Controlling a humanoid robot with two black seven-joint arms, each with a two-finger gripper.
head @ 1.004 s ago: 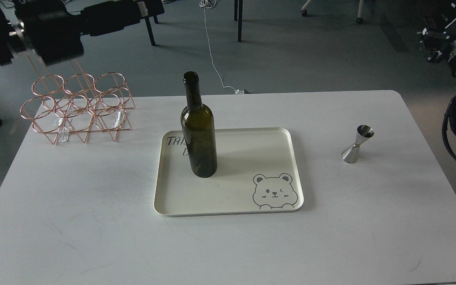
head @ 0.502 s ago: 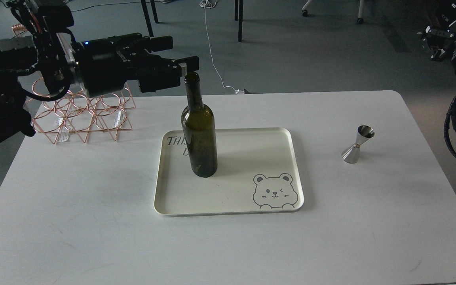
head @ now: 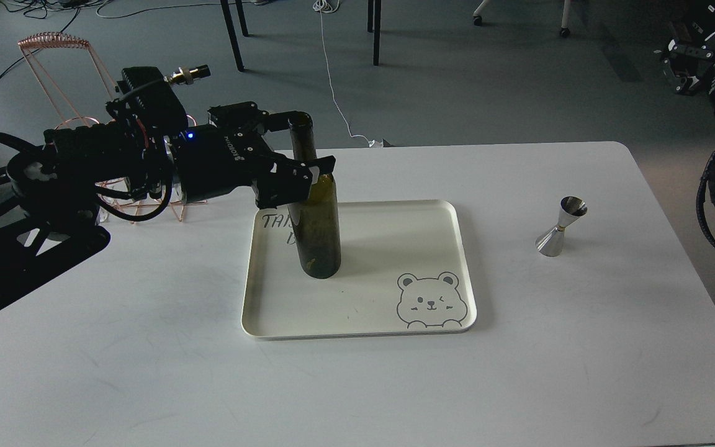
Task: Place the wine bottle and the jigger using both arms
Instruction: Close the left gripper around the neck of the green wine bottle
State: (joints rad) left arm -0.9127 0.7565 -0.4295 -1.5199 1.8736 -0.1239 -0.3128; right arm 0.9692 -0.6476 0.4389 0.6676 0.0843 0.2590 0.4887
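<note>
While the tall dark olive-green glass wine bottle [head: 314, 217] stands upright on the left half of the cream rectangular tray [head: 444, 214] at the centre of the frame, the black left arm reaches in from the left edge and its two-finger left gripper [head: 303, 144] sits at the bottle's neck. One finger curls past the top of the neck on the far side and the other lies across the shoulder on the near side, so the jaws straddle the glass, spread apart; whether the pads actually press on it cannot be told. The tray carries a printed bear face in its lower right corner and dark lettering partly hidden behind the bottle. The small shiny stainless-steel hourglass-shaped jigger [head: 560, 226] stands upright on the white table [head: 146, 347], well apart from the tray, toward the right of the frame. The right gripper [head: 689, 53] hangs at the upper right corner, off the table; its fingers are too dark to tell apart. A copper wire rack [head: 53, 68] shows behind the left arm at upper left.
</note>
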